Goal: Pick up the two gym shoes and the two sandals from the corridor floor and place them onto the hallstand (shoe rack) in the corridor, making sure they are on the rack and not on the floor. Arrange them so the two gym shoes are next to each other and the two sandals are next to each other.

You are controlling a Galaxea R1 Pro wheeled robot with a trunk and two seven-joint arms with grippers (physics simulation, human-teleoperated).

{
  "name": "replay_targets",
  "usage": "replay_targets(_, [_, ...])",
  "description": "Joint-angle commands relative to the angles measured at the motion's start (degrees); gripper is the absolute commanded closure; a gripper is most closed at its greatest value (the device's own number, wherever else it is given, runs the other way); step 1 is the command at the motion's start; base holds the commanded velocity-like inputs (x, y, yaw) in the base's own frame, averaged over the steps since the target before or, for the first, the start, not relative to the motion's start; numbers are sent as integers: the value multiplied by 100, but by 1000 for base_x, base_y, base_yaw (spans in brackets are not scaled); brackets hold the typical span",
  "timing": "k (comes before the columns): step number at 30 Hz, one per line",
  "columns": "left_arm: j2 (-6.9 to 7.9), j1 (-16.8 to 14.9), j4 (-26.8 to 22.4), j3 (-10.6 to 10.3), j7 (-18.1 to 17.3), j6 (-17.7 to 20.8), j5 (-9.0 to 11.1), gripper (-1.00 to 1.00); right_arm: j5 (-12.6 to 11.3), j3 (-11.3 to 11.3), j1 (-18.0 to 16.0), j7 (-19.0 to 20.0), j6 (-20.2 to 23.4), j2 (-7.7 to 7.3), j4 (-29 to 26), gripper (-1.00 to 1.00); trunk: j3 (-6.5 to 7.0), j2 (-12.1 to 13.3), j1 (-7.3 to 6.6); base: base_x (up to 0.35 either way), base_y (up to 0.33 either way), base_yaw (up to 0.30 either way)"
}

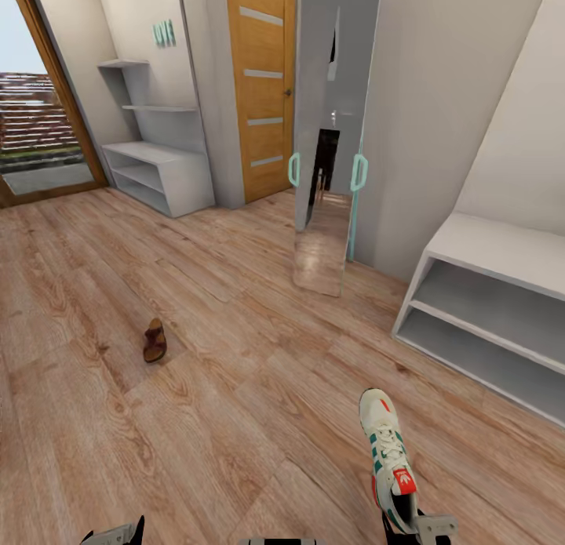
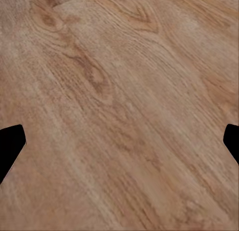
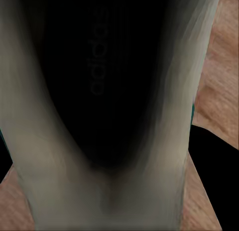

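One gym shoe (image 1: 388, 451), cream-white with green stripes and a red tongue patch, is at the bottom right of the head view, toe pointing away. My right gripper (image 1: 408, 523) is shut on its heel. The right wrist view looks straight into the shoe's dark insole (image 3: 94, 81). A brown sandal (image 1: 154, 341) lies alone on the corridor floor (image 1: 235, 388), left of centre. The hallstand (image 1: 161, 165), with its staggered wall shelves, stands far back on the left. My left gripper (image 2: 119, 146) hangs open over bare planks, holding nothing.
A plain low white shelf unit (image 1: 502, 251) stands close on the right. A tall mirror panel (image 1: 329, 137) and a wooden door (image 1: 263, 82) are on the far wall. A glazed exit (image 1: 35, 114) is at the far left.
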Motion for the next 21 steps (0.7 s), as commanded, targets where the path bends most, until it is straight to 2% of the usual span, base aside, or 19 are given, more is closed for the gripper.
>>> replay_targets(1, [-3,-3,0,21,-46,-9,7,-100,19,5,-2,-2,-16,-2,2,100,-4,-1,3,336,0,116])
replay_targets(21, [-3,-3,0,27,-71,-16,12,-100,35,15,-2,16,-16,-11,-4,100,-4,-1,3,339,0,11])
